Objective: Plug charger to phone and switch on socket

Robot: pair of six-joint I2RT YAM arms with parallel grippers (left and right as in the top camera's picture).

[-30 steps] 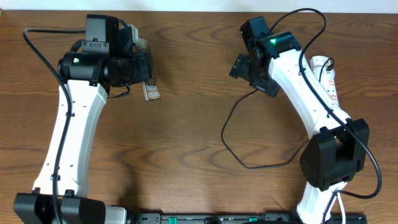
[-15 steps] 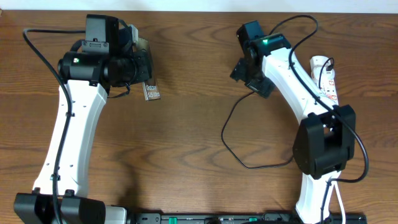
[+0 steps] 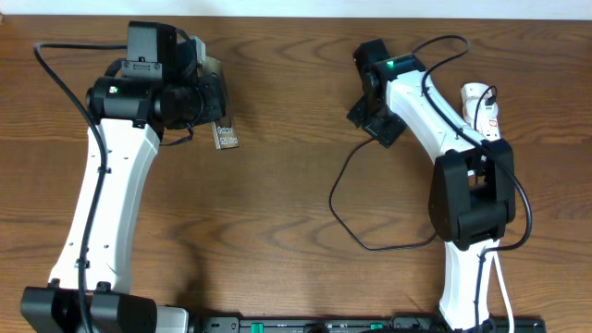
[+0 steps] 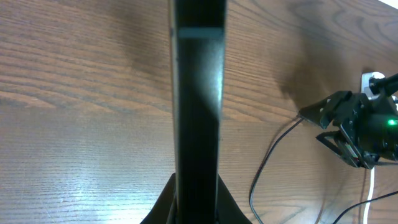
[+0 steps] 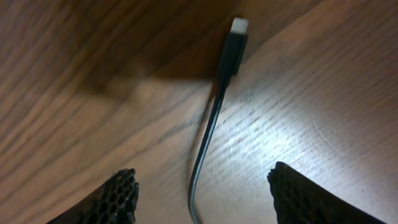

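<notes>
My left gripper [image 3: 213,104] is shut on the phone [image 3: 226,137], a dark slab with white lettering held on edge above the table at the back left. In the left wrist view the phone [image 4: 199,93] is a dark vertical bar between the fingers [image 4: 199,202]. My right gripper [image 3: 374,117] is open, low over the free end of the charger cable [image 3: 335,199]. In the right wrist view the cable runs up between the open fingers [image 5: 205,196], and its connector tip [image 5: 236,37] lies on the wood beyond them. The white power strip [image 3: 487,109] lies at the back right, mostly behind my right arm.
The black cable loops across the table's middle right [image 3: 388,246] toward my right arm's base. In the left wrist view my right gripper [image 4: 357,127], the cable [image 4: 264,171] and a bit of the strip [image 4: 372,78] show at the right.
My right arm has swung its elbow left and now covers more of the strip. Its gripper has stayed over the cable end. The left arm and the phone have not moved.
</notes>
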